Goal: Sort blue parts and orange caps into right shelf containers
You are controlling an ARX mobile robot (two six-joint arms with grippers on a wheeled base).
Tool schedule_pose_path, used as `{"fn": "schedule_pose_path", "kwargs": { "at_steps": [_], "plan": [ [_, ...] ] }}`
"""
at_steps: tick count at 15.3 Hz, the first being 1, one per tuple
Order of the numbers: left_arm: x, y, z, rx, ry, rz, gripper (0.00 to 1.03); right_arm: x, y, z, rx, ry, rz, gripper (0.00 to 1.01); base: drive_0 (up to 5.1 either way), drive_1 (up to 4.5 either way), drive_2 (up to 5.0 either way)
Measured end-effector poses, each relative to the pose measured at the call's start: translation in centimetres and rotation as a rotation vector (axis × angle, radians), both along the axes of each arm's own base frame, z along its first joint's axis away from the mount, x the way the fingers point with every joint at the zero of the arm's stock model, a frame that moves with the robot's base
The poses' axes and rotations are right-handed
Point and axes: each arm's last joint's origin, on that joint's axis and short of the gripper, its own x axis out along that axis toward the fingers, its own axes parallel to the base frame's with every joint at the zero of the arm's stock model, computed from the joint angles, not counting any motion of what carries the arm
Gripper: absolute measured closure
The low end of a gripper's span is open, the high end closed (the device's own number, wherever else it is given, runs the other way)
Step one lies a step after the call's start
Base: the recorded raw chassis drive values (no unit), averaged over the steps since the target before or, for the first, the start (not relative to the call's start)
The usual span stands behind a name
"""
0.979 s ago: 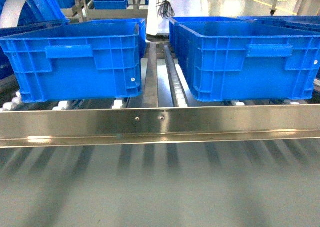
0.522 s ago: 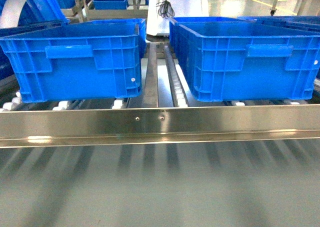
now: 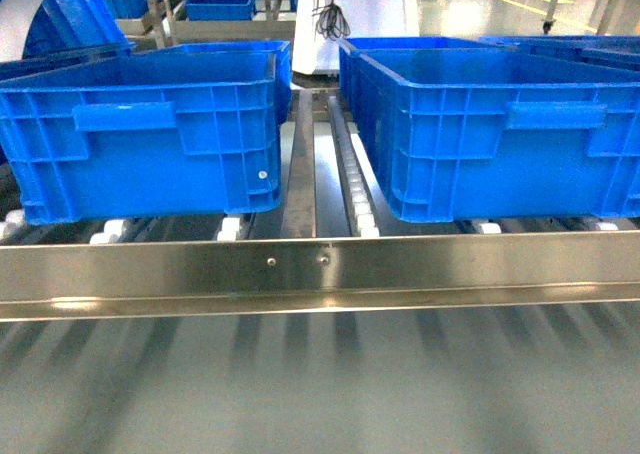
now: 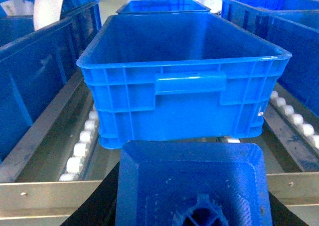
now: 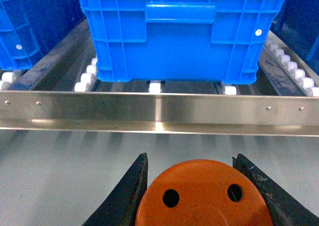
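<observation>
Holding both parts already: right pincer (image 5: 192,186) clamped on an orange cap (image 5: 204,196), black fingers (image 5: 122,196) pressed to its sides at 9 and 3 o'clock, flat holed top facing the wrist camera; left pincer (image 4: 194,206) carries a blue part (image 4: 192,186), which fills the bottom of that wrist view, dark fingers just showing at its lower edges; neither arm shows in the head view.

Key relation: right crate (image 5: 182,32) sits dead ahead of the cap at 12 o'clock, on the far side of the steel rail (image 5: 159,111); left crate (image 4: 184,81) lies at 12 o'clock from the blue part, long axis running away from the camera, inside looks empty.

Judgement: each load must lift over the rail and the near crate wall before dropping; the wall and handle are the main obstacles.

Around: white rollers (image 3: 360,204) under the crates, more crates behind, grey floor below the rail.
</observation>
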Motion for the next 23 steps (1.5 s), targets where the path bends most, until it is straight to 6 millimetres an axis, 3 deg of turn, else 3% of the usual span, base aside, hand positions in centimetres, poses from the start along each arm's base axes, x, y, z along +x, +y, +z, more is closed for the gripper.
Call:
{"fn": "schedule_pose_path", "kwargs": {
  "at_steps": [5,9,12,15,16,17,18,20,21,22,23],
  "plan": [
    [0.0,0.0,0.0,0.000,-0.002,0.000,0.59,0.0,0.0,0.1,0.000,-0.006,0.000,0.58,0.0,3.40,-3.5],
    [0.0,0.0,-0.1,0.000,0.002,0.000,0.59,0.9,0.0,1.2,-0.044,-0.161,-0.060,0.58,0.0,0.00,0.0],
    [0.0,0.0,-0.1,0.000,0.003,0.000,0.59,5.8,0.3,6.0,-0.024,-0.285,-0.040,0.58,0.0,0.00,0.0],
    [0.0,0.0,-0.1,0.000,0.003,0.000,0.59,14.0,0.9,9.0,-0.006,-0.322,-0.038,0.58,0.0,0.00,0.0],
    [0.0,0.0,-0.1,0.000,0.003,0.000,0.59,17.3,1.5,9.1,-0.017,-0.287,-0.034,0.52,0.0,0.00,0.0],
    [0.0,0.0,-0.1,0.000,0.003,0.000,0.59,20.2,2.0,8.6,-0.039,-0.274,-0.043,0.39,0.0,0.00,0.0],
    [0.0,0.0,-0.1,0.000,0.003,0.000,0.59,20.7,2.3,8.0,-0.044,-0.288,-0.044,0.27,0.0,0.00,0.0],
    [0.0,0.0,-0.1,0.000,0.003,0.000,0.59,15.2,2.3,8.5,-0.032,-0.393,-0.036,0.01,0.0,0.00,0.0],
    [0.0,0.0,-0.1,0.000,0.003,0.000,0.59,11.5,2.2,8.9,-0.023,-0.454,-0.028,0.04,0.0,0.00,0.0],
    [0.0,0.0,-0.1,0.000,0.002,0.000,0.59,8.7,2.0,7.4,-0.027,-0.449,-0.014,0.03,0.0,0.00,0.0],
    [0.0,-0.1,0.0,0.012,-0.002,0.017,0.59,6.7,1.8,4.6,-0.038,-0.347,-0.016,0.03,0.0,0.00,0.0]
  ]
}}
